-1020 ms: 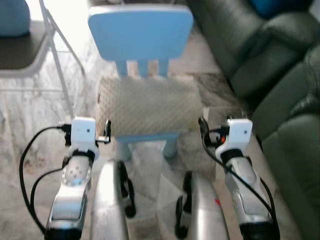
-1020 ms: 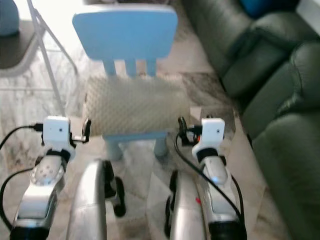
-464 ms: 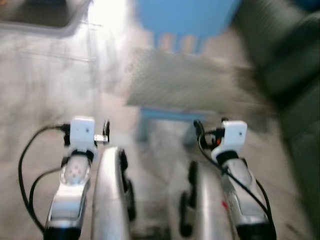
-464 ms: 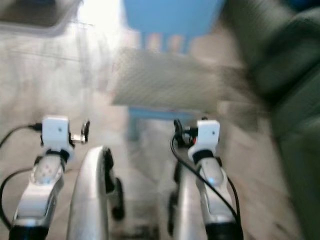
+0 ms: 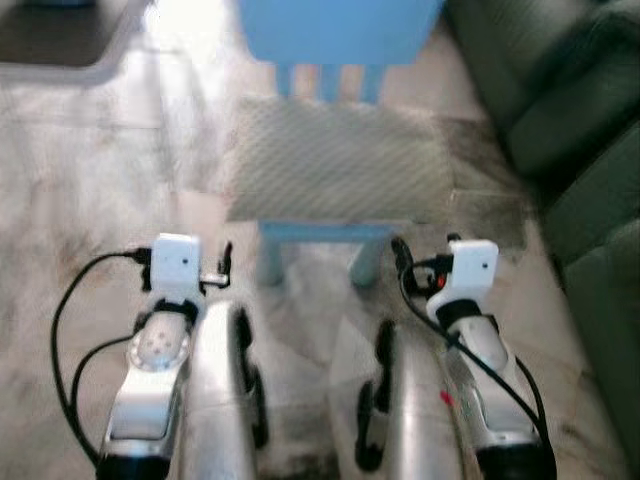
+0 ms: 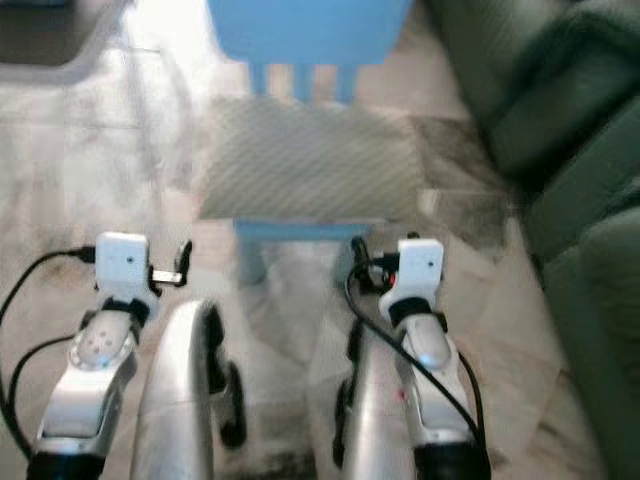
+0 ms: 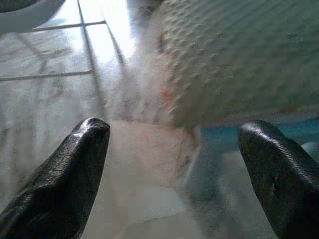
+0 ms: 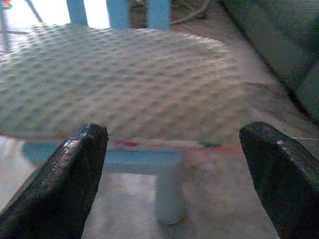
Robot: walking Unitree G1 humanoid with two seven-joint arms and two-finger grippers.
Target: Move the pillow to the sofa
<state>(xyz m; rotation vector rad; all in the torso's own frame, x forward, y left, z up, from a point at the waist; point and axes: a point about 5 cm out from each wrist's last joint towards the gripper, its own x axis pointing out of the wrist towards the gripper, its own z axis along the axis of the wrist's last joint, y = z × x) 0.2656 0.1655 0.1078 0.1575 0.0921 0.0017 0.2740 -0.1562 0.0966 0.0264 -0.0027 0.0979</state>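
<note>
Ahead on the blue chair, the pillow is being brought back into sharp view as the camera's swing is settling. Both the left gripper and right gripper are being held spread and empty near its front edge, so grasping is judged next.

The view has steadied from its blur, and the pillow on the blue chair sits higher in frame.

Head pair looks steeply down at pillow on chair; wrist cameras face it close, low.

Chair back cut off above
</note>
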